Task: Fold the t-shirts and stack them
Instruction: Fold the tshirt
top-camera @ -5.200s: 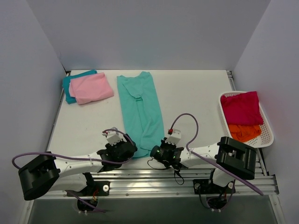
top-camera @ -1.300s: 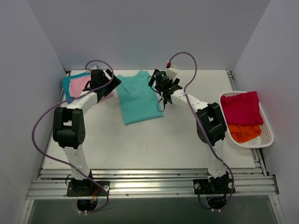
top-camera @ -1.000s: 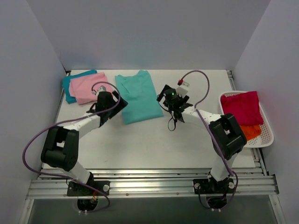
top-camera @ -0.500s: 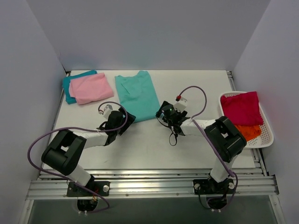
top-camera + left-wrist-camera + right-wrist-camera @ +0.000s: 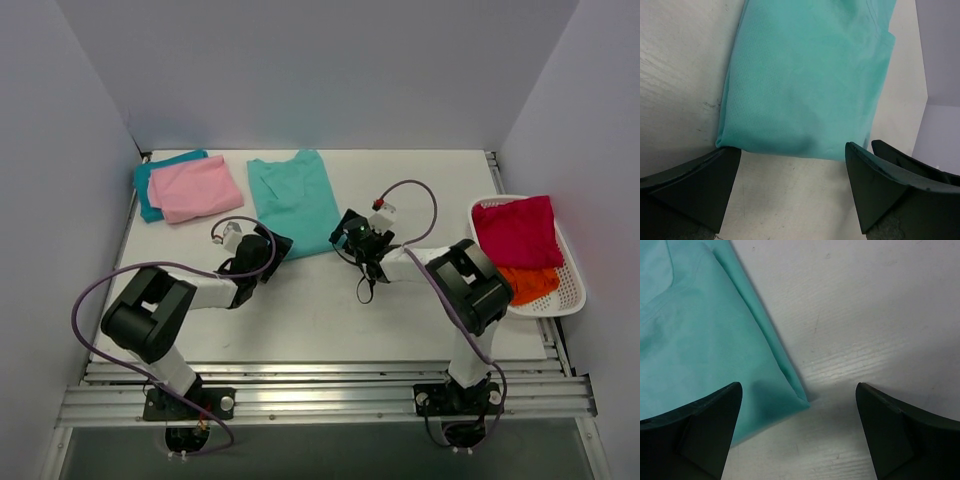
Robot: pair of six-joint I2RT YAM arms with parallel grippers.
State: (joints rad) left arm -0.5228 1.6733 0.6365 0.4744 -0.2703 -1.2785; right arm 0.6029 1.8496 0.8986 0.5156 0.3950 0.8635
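A mint green soft cloth t-shirt lies flat and folded at the far middle of the white table. Both arms reach low to its near edge, probably to pinch the two near corners for another fold. The left gripper has its fingers apart, and the tee's near edge lies just beyond them. The right gripper is also spread, and it frames the near right corner. A folded pale pink tee rests on a teal blue tee at far left. Crimson and orange tees sit in a white plastic basket.

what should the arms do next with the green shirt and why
Probably lower both and pinch. The left end effector and right end effector are open and poised over the near corners of the folded mint green t-shirt. Neither is gripping cloth yet, so another fold needs a grasp first.
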